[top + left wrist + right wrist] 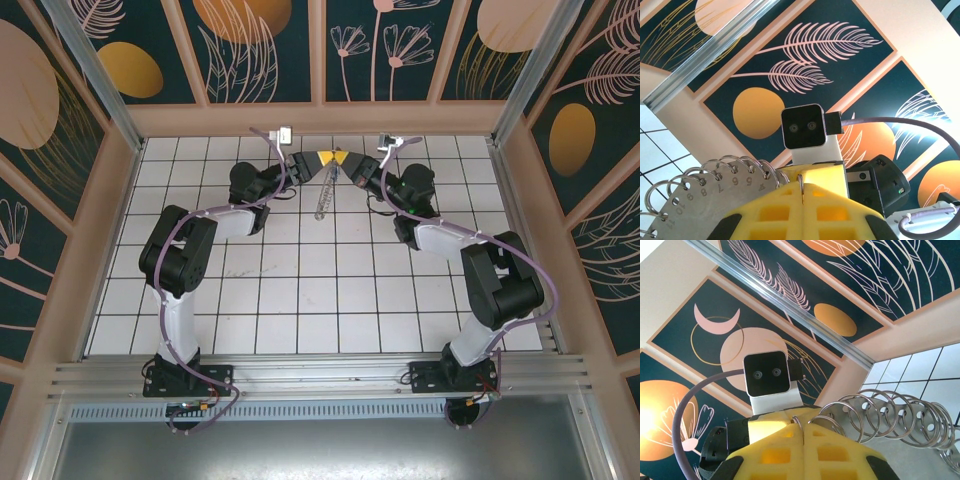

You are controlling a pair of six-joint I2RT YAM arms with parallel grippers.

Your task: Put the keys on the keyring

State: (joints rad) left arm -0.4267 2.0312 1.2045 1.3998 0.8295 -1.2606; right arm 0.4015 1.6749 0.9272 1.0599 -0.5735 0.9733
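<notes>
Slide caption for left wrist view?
Left gripper shut on a wire ring beside a numbered metal plate strung with rings.

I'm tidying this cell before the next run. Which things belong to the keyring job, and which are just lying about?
Job: metal rings, numbered plate, left pincer, right pincer.
Not the job: tiled table, painted walls, purple cable.

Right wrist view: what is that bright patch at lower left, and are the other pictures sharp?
Right wrist view: glare bleaches the orange wall disc; the ringed metal plate by the right tool looks crisp. Left wrist view: glare on the wall at right, the plate's numbers readable. Top external view: even light, faint shadows.
</notes>
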